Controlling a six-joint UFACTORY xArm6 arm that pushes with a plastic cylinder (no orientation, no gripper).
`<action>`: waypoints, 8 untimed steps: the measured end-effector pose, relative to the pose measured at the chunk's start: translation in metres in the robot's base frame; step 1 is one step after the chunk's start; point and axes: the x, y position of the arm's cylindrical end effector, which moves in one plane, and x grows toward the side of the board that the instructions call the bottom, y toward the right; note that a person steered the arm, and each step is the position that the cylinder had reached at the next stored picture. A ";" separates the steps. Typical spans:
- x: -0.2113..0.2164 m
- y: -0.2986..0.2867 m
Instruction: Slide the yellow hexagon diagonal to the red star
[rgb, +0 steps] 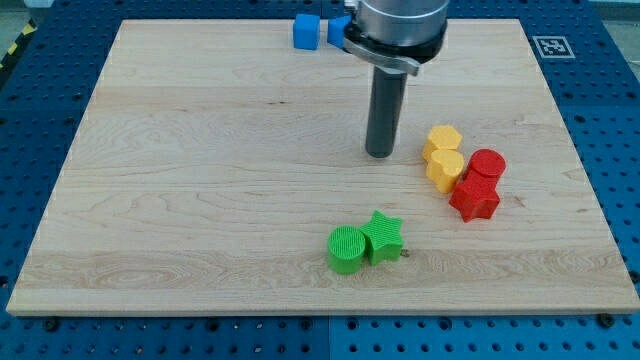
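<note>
A yellow hexagon (443, 140) lies right of the board's middle, touching a second yellow block (445, 168) just below it. A red star (475, 198) lies below and right of these, touching a red round block (487, 165) above it. The lower yellow block touches the red blocks on its right. My tip (379, 154) rests on the board just left of the yellow hexagon, a small gap apart from it.
A green round block (347, 249) and a green star (383, 237) touch each other near the view's bottom centre. A blue cube (306, 31) and another blue block (338, 29) sit at the board's top edge, the second partly hidden by the arm.
</note>
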 end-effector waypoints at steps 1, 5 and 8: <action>0.000 0.028; -0.043 0.109; -0.037 0.113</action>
